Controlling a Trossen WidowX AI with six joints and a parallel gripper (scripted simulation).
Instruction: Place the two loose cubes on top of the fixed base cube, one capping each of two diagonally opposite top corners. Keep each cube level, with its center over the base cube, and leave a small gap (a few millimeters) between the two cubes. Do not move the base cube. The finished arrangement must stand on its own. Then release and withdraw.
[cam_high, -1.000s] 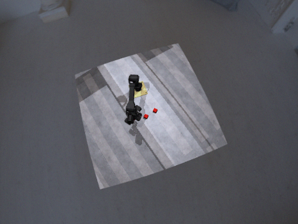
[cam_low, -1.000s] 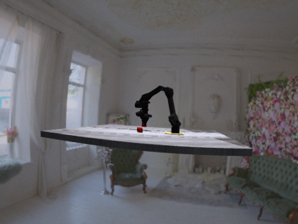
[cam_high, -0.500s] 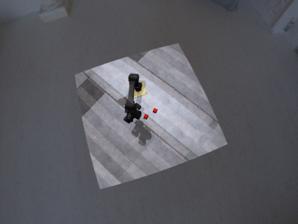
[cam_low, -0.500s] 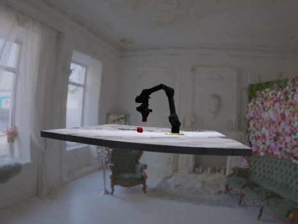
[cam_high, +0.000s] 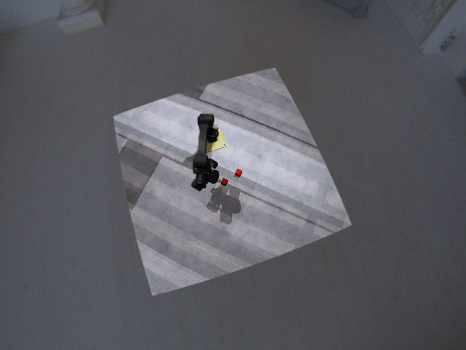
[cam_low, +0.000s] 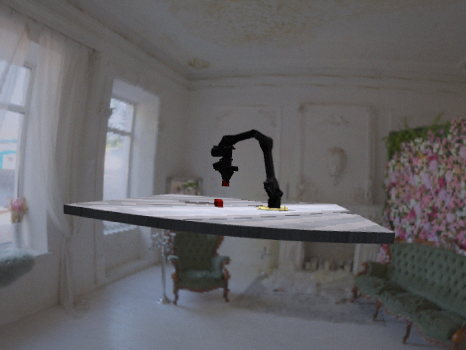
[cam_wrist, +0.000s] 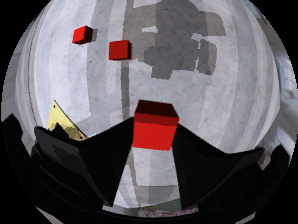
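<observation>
Your top view looks steeply down from far off, the table (cam_high: 280, 210) (cam_low: 230, 226) (cam_wrist: 102, 80) mid-frame; exterior faces it side-on, near table height. Wrist peers close past the fingers. Top and wrist seemingly share two cubes, upper left in wrist.

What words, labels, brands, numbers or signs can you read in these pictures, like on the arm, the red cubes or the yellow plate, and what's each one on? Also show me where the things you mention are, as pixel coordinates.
None that can be read.
Red cubes (cam_high: 238, 172) (cam_low: 218, 203) (cam_wrist: 120, 50): plain on the faces that show.
Yellow plate (cam_high: 218, 145) (cam_low: 285, 208) (cam_wrist: 60, 120): a few small dark dots, no lettering to be made out.
Black arm (cam_high: 202, 142) (cam_low: 269, 160): too dark and small to tell whether it bears any marking.
</observation>
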